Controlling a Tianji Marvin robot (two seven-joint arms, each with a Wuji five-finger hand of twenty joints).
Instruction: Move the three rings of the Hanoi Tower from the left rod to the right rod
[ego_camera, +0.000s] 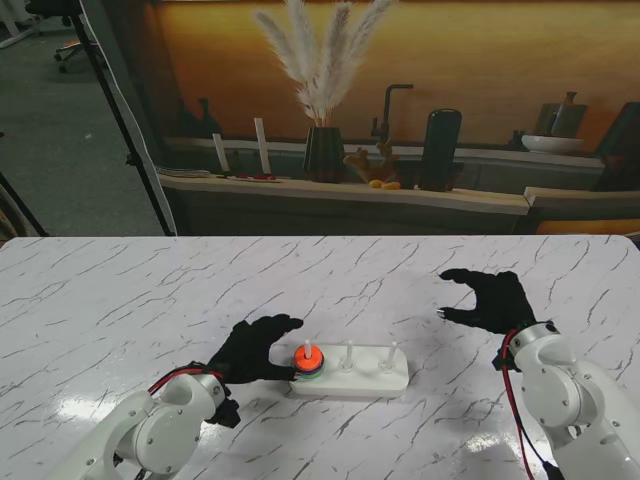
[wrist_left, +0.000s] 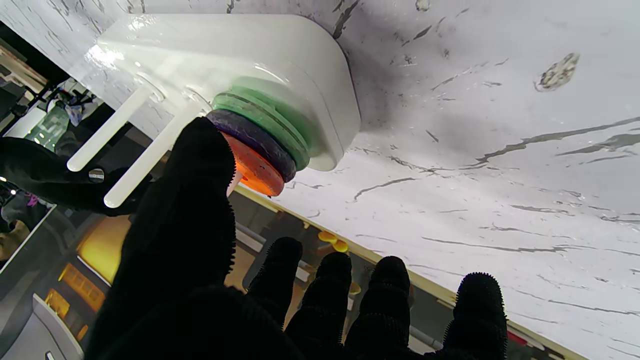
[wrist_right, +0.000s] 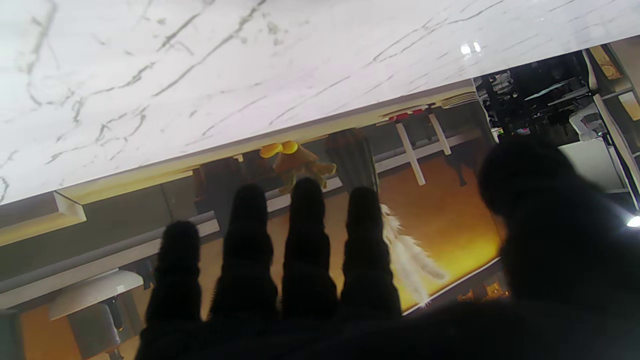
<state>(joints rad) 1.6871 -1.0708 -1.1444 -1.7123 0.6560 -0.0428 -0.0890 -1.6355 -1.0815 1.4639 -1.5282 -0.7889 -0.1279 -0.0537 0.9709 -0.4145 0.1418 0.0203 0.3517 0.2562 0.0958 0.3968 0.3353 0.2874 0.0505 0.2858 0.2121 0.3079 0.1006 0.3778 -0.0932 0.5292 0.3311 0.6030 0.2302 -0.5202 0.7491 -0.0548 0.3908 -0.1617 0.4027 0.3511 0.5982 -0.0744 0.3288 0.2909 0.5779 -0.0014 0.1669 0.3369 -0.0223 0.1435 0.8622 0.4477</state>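
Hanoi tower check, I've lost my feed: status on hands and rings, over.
Left hand open, beside the left rod. Right hand open, off to the right. Orange ring tops the stack, all three on the left rod. Middle and right rods bare.

three stacked rings on left rod

1. No text, label, brand, number or sign can be read in any of the three views.
2. Nothing legible is shown on the bench or the background items.
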